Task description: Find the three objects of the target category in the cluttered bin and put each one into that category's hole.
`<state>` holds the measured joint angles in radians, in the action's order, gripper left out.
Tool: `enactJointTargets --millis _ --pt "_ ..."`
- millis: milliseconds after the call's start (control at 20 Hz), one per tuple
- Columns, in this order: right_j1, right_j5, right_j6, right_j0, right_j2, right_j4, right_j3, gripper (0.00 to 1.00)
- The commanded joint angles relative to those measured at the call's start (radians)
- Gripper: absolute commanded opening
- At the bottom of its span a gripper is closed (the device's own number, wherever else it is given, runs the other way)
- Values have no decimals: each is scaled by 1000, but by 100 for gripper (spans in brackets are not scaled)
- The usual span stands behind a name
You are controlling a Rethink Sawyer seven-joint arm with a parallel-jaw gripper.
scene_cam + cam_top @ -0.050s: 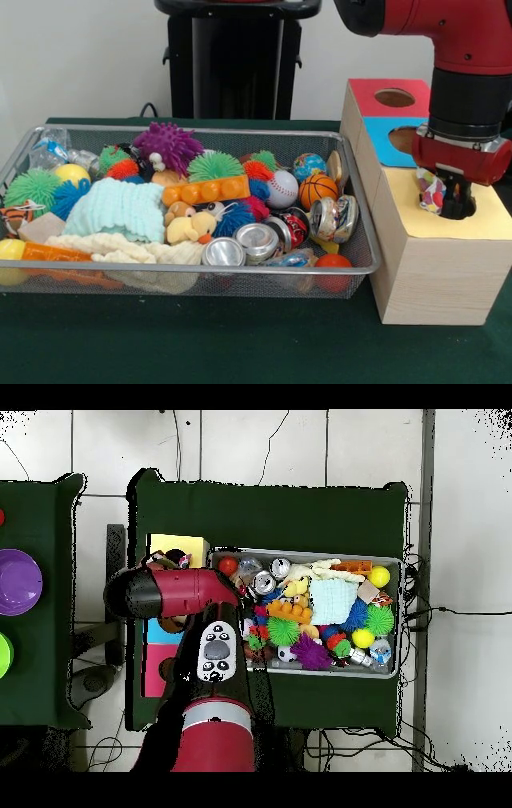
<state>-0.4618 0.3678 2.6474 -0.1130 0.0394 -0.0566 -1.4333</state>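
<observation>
My gripper [445,198] reaches into the hole in the yellow section [480,224] of the wooden box, shut on a crushed colourful can [432,193]. The yellow hole is partly hidden behind it. The blue hole [402,138] and the red hole [394,98] lie farther back on the box top. Several more crushed cans lie in the bin's near right corner: two silver ones [224,252] [258,238], a red and black one [293,227] and one on its side [334,218]. In the overhead view the arm [190,594] covers the gripper and most of the box [180,544].
The wire mesh bin [192,130] [392,564] is packed with spiky balls, a baseball [282,188], a basketball [318,190], a mint cloth [116,208] and a plush duck [190,228]. A purple bowl [18,581] sits on a side table.
</observation>
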Motion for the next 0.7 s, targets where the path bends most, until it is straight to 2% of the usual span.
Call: enactJointTargets --millis 50,450,700 --pt "85 29 51 -25 -38 10 -4 0" --pt "46 60 60 -31 -42 -8 -21 0" --pt "57 50 68 -42 -37 -8 -23 0"
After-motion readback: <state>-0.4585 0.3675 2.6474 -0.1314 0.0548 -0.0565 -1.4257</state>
